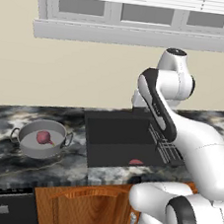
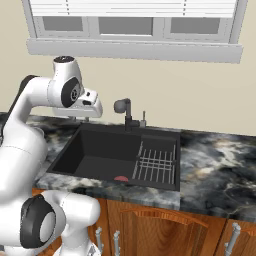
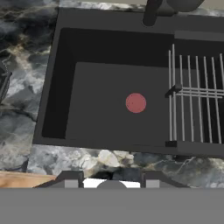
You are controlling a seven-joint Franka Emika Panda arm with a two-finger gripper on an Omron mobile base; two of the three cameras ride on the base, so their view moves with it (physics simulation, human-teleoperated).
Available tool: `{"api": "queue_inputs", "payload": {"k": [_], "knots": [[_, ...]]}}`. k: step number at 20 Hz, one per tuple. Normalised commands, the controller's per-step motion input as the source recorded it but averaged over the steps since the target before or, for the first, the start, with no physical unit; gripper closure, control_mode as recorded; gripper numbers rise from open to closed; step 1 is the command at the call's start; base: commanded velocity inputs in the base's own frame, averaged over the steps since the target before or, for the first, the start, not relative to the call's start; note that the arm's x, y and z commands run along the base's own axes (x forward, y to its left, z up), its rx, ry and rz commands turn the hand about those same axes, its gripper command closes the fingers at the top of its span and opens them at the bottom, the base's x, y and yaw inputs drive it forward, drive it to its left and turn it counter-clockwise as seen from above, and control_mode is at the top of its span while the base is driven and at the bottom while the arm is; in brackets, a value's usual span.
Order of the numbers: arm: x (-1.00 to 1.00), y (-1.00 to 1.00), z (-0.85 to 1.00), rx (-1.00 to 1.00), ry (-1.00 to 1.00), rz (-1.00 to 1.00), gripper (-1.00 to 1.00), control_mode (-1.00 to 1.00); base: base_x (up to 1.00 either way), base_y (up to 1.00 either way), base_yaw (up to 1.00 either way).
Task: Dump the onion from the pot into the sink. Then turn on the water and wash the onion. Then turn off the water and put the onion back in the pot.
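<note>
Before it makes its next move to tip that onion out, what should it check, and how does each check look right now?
1. Small purplish-red onion lies inside the wide grey metal pot: ok.
2. Pot stands upright on the marbled dark stone counter, left of the matte black sink: ok.
3. Black tap running no water: ok.
4. Sink floor bare for dumping: not ok, a flat pink-red disc lies there.
5. Light grey wire rack sits at the basin's right side, apart from the disc: ok.
6. Two-finger gripper above the sink's near edge, holding nothing; jaws open enough for a pot handle: cannot tell.
</note>
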Motion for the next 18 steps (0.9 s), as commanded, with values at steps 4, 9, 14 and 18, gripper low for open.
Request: {"api": "queue_inputs", "payload": {"k": [4, 9, 14, 18], "knots": [[-0.01, 0.08, 0.00, 0.00, 0.00, 0.00, -1.00, -1.00, 0.00, 0.00, 0.00], [-0.05, 0.50, 0.00, 0.00, 0.00, 0.00, -1.00, -1.00, 0.00, 0.00, 0.00], [0.00, 0.79, 0.00, 0.00, 0.00, 0.00, -1.00, -1.00, 0.00, 0.00, 0.00], [0.00, 0.92, -0.01, 0.00, 0.00, 0.00, -1.00, -1.00, 0.00, 0.00, 0.00]]}}
